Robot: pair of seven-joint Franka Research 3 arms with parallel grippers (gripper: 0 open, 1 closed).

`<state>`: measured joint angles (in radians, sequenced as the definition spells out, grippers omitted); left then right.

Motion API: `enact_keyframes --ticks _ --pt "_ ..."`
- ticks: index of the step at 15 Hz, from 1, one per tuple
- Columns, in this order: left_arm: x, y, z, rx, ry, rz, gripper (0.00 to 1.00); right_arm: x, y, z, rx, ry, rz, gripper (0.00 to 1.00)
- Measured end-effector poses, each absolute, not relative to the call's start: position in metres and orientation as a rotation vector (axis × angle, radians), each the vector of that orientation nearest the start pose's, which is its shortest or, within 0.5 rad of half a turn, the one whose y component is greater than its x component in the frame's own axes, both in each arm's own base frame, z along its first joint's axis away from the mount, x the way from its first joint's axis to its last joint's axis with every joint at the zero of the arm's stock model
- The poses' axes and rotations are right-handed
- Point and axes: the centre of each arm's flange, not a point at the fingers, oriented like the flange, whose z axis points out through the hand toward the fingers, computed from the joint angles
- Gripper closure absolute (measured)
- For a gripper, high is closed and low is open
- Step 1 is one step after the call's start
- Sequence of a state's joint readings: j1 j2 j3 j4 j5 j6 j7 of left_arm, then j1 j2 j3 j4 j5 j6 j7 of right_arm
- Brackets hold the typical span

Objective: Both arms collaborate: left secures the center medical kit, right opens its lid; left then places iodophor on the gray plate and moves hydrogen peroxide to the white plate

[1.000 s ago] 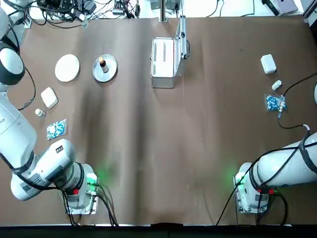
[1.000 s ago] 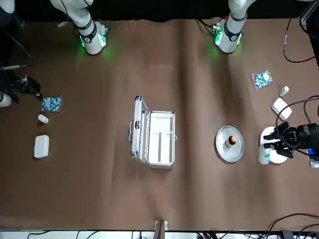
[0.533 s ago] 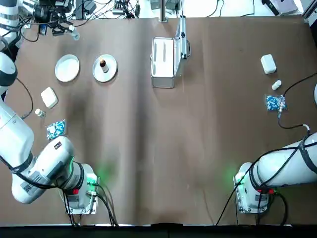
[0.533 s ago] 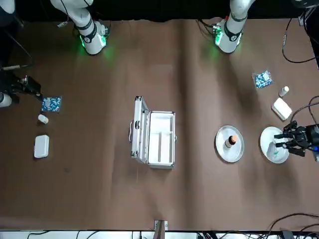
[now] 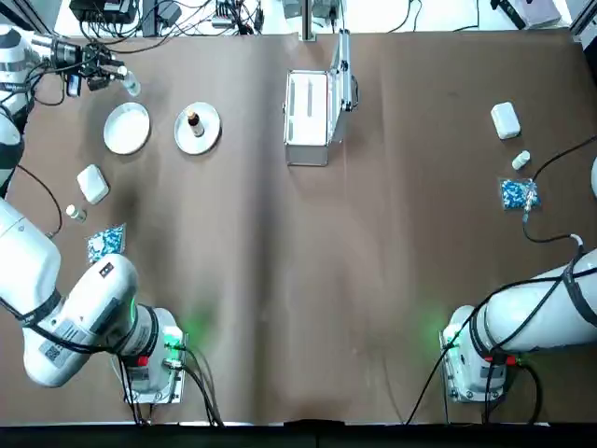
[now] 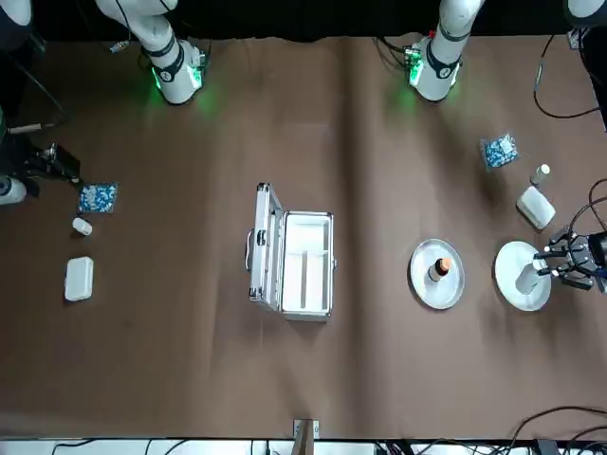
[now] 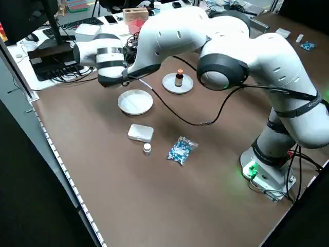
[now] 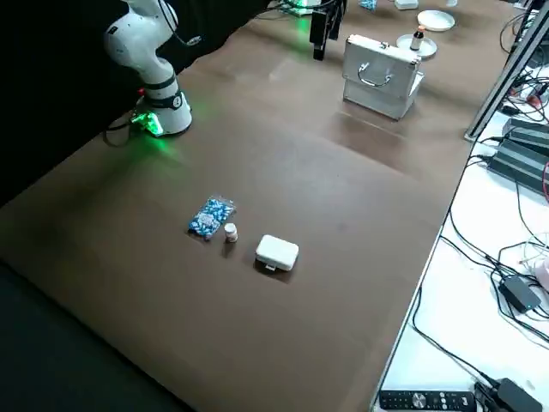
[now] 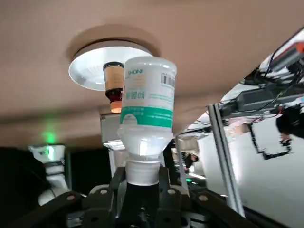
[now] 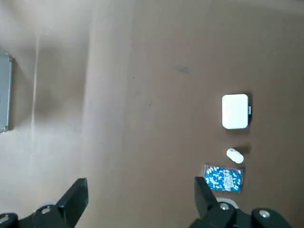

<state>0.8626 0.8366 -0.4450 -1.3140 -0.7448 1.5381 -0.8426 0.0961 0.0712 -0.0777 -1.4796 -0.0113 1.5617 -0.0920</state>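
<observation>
My left gripper pinches the hydrogen peroxide by its cap, at eleven o'clock of the white plate; slipping risks a miss.

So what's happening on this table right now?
The left arm's tool grips a small white bottle with a teal band, held near the white plate at the far left of the table. The little brown bottle already stands on the rimmed plate beside it. The case sits open in the middle. The right arm's tool is open and empty.
</observation>
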Motion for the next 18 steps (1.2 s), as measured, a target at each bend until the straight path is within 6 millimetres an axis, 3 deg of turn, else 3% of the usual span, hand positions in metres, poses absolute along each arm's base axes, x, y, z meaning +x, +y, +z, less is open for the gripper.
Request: enact_keyframes --ticks 9,14,18 --pt "0.606 0.328 0.225 1.249 1.538 -0.936 0.68 0.577 0.013 0.625 -3.154 -0.180 -0.011 0.01" --pt "0.595 0.354 0.206 1.217 1.588 -0.917 0.68 0.577 0.013 0.624 -3.154 -0.180 -0.009 0.01" --pt "0.592 0.361 0.182 1.186 1.619 -0.910 0.68 0.577 0.014 0.623 -3.154 -0.181 -0.007 0.01"
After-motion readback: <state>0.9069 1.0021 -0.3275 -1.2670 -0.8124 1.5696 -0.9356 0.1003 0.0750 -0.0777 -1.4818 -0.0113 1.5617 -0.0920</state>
